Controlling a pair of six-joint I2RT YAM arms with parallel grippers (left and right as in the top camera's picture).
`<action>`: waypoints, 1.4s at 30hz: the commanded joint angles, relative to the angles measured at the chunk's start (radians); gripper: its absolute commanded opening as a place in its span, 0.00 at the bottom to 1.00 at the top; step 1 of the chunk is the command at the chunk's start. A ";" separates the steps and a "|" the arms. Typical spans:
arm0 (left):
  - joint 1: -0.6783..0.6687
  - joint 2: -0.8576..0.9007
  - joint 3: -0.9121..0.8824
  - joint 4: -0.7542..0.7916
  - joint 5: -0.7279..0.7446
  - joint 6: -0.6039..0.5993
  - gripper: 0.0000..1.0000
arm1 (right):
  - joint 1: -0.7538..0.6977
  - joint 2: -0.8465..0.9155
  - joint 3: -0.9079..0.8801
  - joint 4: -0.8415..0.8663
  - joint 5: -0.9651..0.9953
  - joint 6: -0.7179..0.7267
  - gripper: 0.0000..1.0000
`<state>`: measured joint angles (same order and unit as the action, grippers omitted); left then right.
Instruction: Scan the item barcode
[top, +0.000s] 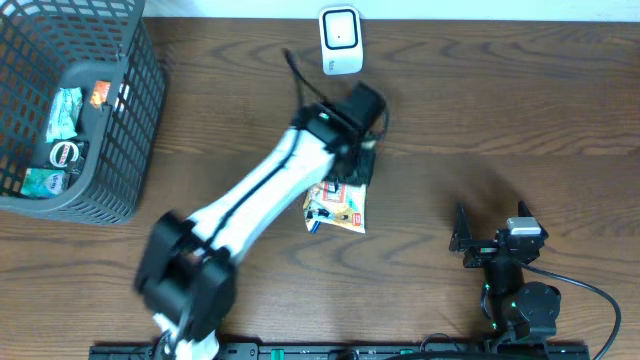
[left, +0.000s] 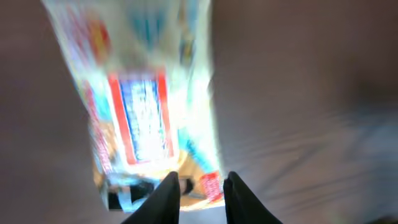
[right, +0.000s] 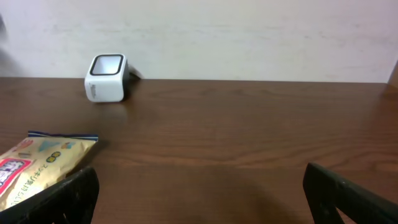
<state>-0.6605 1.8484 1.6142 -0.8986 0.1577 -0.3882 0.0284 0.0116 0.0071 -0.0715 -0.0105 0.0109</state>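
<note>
Overhead: left jaws nearly together at snack packet (top: 340, 210), hold unclear, 6 o'clock of scanner (top: 340, 40); right jaws wide apart.

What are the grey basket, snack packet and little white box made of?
The basket looks like moulded plastic: matte grey lattice. The snack packet is thin glossy film, crinkled, printed. The white box seems hard plastic, smooth and rounded.

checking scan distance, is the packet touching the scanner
Apart. The right wrist view shows a stretch of bare table between the packet and the scanner.
</note>
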 joint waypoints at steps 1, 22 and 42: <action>0.011 -0.040 0.019 0.027 -0.091 -0.003 0.34 | -0.001 -0.006 -0.002 -0.006 0.001 -0.008 0.99; 0.071 0.354 0.006 0.319 -0.177 0.058 0.42 | -0.001 -0.006 -0.002 -0.006 0.001 -0.008 0.99; 0.103 0.154 0.082 -0.047 -0.112 0.117 0.45 | -0.001 -0.006 -0.002 -0.006 0.001 -0.008 0.99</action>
<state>-0.5598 1.9728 1.7222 -0.9195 0.0330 -0.2756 0.0284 0.0116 0.0071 -0.0715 -0.0105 0.0109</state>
